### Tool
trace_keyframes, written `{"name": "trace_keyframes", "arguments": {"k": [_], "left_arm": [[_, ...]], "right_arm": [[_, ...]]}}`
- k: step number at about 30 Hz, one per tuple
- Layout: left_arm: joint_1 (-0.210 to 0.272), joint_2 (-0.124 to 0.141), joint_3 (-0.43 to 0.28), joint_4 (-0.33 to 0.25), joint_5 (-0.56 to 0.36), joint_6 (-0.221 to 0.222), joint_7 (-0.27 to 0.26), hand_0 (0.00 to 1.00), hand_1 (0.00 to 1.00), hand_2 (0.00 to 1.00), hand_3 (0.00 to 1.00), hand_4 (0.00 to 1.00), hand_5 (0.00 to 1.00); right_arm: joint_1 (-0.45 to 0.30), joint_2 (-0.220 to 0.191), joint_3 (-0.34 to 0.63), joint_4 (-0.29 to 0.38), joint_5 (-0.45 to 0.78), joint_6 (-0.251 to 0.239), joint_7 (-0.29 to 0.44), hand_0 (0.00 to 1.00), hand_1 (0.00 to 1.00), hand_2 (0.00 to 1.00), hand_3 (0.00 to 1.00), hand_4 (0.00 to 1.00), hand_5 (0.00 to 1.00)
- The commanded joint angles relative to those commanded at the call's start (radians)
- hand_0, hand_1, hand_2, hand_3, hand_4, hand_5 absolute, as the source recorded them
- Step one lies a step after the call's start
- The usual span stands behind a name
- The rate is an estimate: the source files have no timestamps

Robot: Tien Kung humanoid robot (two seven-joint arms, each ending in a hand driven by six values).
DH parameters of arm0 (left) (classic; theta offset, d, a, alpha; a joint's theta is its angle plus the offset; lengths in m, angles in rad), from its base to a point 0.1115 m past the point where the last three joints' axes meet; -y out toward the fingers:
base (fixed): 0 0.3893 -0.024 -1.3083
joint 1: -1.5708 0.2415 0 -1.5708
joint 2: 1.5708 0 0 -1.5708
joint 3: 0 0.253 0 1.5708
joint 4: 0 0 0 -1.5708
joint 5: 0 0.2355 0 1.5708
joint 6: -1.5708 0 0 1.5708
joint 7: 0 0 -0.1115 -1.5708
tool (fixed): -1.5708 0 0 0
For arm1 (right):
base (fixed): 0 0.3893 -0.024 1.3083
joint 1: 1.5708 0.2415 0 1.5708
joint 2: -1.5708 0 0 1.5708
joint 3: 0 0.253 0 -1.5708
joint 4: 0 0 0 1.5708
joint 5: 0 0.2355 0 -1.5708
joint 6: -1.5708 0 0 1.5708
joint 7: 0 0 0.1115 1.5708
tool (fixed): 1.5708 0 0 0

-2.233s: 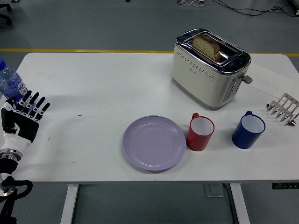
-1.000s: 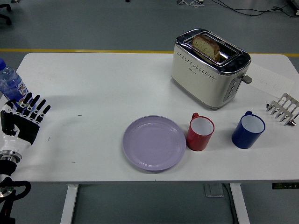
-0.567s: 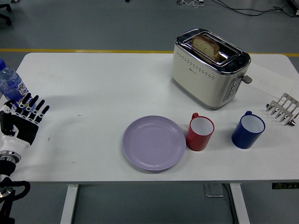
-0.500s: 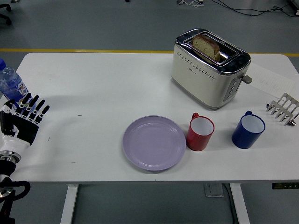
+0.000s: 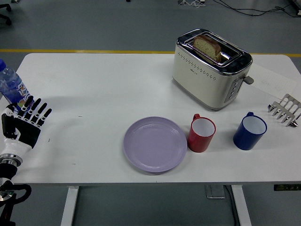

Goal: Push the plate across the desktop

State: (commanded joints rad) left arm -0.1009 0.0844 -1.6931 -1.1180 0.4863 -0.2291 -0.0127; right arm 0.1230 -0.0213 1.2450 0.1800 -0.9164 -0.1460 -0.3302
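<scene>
Hovering at the table's near-left edge, left hand (image 5: 23,123) with fingers spread wide, holding nothing | lilac plate (image 5: 155,143) near centre, well apart, touching red mug (image 5: 201,133) on its right

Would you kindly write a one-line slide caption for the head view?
Left hand open at the table's left edge, far from the lilac plate beside the red mug.
</scene>
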Motion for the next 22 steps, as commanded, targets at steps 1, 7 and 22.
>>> {"name": "trace_keyframes", "arguments": {"k": [1,7,22], "left_arm": [[0.001,-0.001,0.000,0.000,-0.001,0.001,0.000,0.587,0.677,0.684,0.681,0.523,0.998],[0.005,-0.002,-0.002,0.001,-0.003,0.002,0.000,0.588,0.676,0.683,0.684,0.524,0.998],[0.005,0.000,0.004,-0.002,-0.016,0.009,-0.004,0.589,0.675,0.679,0.693,0.528,0.998]], "right_arm": [[0.000,0.000,-0.001,0.000,0.001,0.000,0.000,0.515,0.478,0.580,0.545,0.180,0.327],[-0.002,0.000,0.001,0.000,-0.003,0.000,0.000,0.514,0.478,0.579,0.544,0.180,0.327],[0.003,0.000,-0.020,0.000,0.031,-0.002,0.006,0.516,0.478,0.579,0.545,0.183,0.327]]}}
